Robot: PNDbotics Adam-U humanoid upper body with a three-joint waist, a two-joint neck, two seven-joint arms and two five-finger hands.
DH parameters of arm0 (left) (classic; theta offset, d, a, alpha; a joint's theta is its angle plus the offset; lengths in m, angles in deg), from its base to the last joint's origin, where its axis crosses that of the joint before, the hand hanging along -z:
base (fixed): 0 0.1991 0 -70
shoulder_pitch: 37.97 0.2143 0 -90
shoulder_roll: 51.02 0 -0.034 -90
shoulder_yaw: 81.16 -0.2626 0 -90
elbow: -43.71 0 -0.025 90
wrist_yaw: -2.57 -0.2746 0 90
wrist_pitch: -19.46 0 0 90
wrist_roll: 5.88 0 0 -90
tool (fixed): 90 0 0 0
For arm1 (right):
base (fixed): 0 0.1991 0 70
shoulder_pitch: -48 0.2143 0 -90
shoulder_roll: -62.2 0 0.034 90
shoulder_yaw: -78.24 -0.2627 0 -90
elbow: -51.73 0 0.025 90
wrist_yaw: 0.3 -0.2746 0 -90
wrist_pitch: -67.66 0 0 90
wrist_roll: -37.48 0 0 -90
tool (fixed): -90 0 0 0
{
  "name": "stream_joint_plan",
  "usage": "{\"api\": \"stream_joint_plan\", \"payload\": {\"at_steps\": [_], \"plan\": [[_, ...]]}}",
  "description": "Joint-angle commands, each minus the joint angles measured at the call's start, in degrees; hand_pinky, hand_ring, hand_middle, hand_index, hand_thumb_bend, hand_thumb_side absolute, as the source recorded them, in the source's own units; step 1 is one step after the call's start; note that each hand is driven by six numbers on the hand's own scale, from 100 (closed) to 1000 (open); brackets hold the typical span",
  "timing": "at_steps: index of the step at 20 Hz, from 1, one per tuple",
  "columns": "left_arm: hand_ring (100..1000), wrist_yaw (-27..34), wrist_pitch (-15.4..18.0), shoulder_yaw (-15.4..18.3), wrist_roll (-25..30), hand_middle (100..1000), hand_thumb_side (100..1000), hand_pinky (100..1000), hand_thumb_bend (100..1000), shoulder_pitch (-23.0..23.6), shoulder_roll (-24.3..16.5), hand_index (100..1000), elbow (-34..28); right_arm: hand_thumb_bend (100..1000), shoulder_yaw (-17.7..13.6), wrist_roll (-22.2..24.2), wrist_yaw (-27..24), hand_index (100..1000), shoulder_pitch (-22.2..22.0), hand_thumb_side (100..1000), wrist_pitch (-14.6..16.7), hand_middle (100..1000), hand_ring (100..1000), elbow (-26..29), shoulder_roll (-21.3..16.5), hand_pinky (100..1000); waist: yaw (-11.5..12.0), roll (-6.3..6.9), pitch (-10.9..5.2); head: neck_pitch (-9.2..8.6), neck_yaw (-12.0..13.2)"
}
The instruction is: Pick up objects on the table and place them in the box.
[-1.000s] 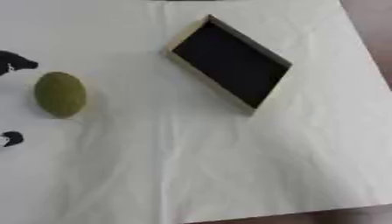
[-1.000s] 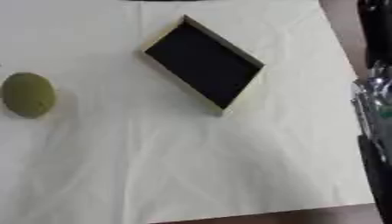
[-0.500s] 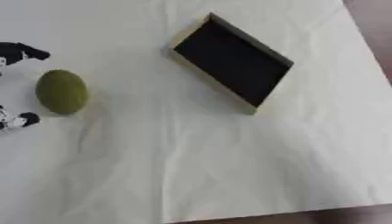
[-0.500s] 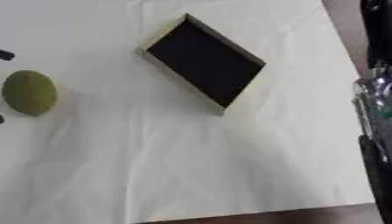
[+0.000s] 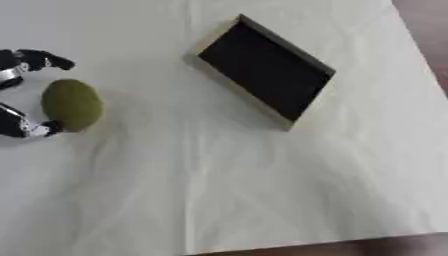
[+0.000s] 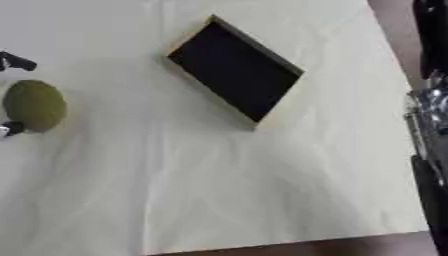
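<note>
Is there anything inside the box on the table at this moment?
Nothing shows inside the box: only its dark bottom is visible. The near wall hides a thin strip of the floor. The green object lies outside, between the fingers of the left robot hand.

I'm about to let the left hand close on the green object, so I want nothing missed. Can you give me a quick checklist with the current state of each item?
1. Left hand brackets the green oval object, fingers above and below it: ok.
2. Fingers already closed on the object: not ok; one lower tip is at its edge, the upper ones are apart from it.
3. Box is open and empty, dark inside: ok.
4. White cloth between object and box has nothing lying on it: ok.
5. Right arm stays at the table's right edge, away from the box: ok.
6. Right hand's fingers: cannot tell.
</note>
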Motion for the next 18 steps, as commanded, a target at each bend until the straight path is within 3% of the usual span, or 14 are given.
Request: {"api": "stream_joint_plan", "payload": {"at_steps": [1, 4, 10, 12, 13, 18], "plan": [[942, -0.33, 0.72, 0.08, 0.38, 861, 100, 911, 450, -1.98, 0.57, 958, 1.25, 100, -0.14, 0.27, -0.57, 729, 0.78, 649, 0.02, 633, 707, 1.22, -0.7, 839, -0.13, 0.0, -1.22, -0.31, 0.39], [918, -0.34, 1.65, 0.06, 1.26, 835, 100, 894, 474, -3.11, 1.99, 930, 2.54, 100, -0.05, 0.39, -0.67, 729, 0.9, 649, 0.04, 633, 707, 1.22, -0.54, 839, -0.24, -0.11, -1.17, -0.4, 0.57], [775, -0.65, 2.78, 0.42, 1.38, 659, 100, 769, 424, -3.3, 3.03, 786, 3.76, 100, -0.09, 0.36, -0.77, 729, 0.87, 651, 0.06, 631, 707, 1.22, -0.43, 839, -0.31, -0.17, -1.09, -0.47, 0.52], [732, -2.17, 2.51, 0.46, -0.63, 622, 100, 730, 404, -3.18, 3.04, 751, 3.75, 100, -0.07, 0.38, -0.79, 729, 0.86, 651, 0.05, 631, 707, 1.22, -0.37, 839, -0.28, -0.17, -1.11, -0.49, 0.49], [664, -3.26, 2.47, 0.46, -2.01, 572, 100, 673, 413, -3.18, 2.99, 699, 3.54, 100, -0.08, 0.38, -0.8, 729, 0.85, 650, 0.05, 631, 707, 1.22, -0.36, 839, -0.27, -0.18, -1.13, -0.47, 0.5], [569, -10.5, 2.46, 0.46, -12.71, 491, 100, 595, 445, -3.24, 2.86, 609, 0.63, 100, -0.13, 0.31, -0.81, 729, 0.7, 650, 0.06, 631, 707, 1.22, -0.35, 840, -0.23, -0.28, -1.23, -0.41, 0.57]]}}
